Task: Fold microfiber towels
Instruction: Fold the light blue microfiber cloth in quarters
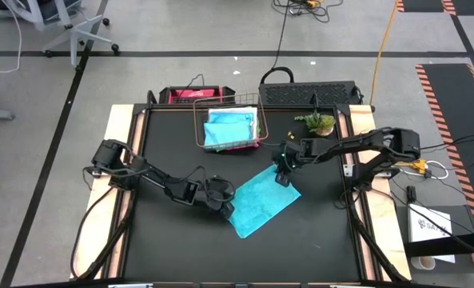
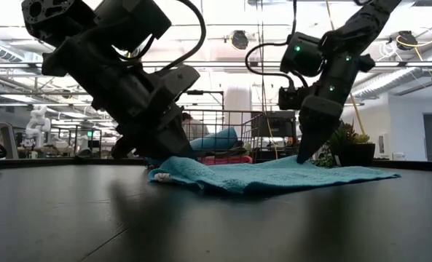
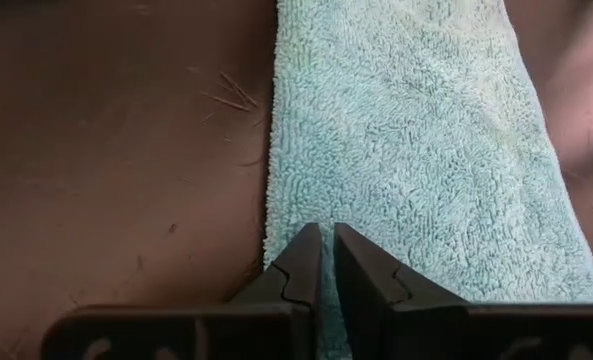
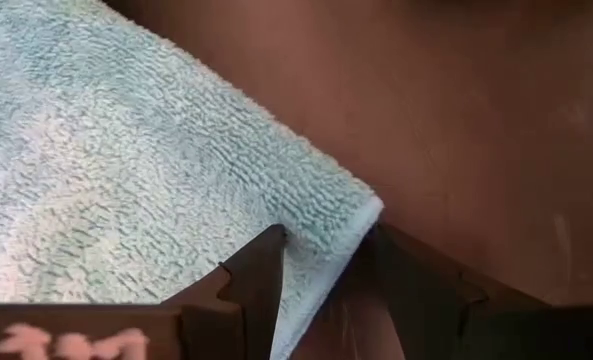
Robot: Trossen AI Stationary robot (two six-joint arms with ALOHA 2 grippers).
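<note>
The table (image 1: 165, 256) has a black top edged with pale wooden boards and stands on a grey floor marked with black lines; a strip of orange-and-black hazard tape (image 1: 452, 104) runs along the floor on the right. The low view looks across the tabletop into a large bright room with ceiling pipes, lamps and shelving far behind.

Two dark arms work over the table. One turquoise towel (image 1: 260, 202) lies flat near the middle of the table, folded into a long rectangle set at a slant. A second turquoise towel (image 1: 230, 128) sits in the single copper wire basket (image 1: 198, 128) at the back, with a green edge of another cloth showing beside it. One small potted plant (image 1: 320, 122) stands to the right of the basket. A red bag (image 1: 190, 95) and a black case (image 1: 308, 93) lie just beyond the table's far edge.

The left gripper (image 3: 327, 255) is down at the towel's near-left end, its fingers almost together with only a slim gap, pressed to the cloth's edge. The right gripper (image 4: 326, 255) is at the far corner, its fingers spread apart, the towel's corner lying loosely between them.

Pale writing on the right gripper's body is too blurred to read.
</note>
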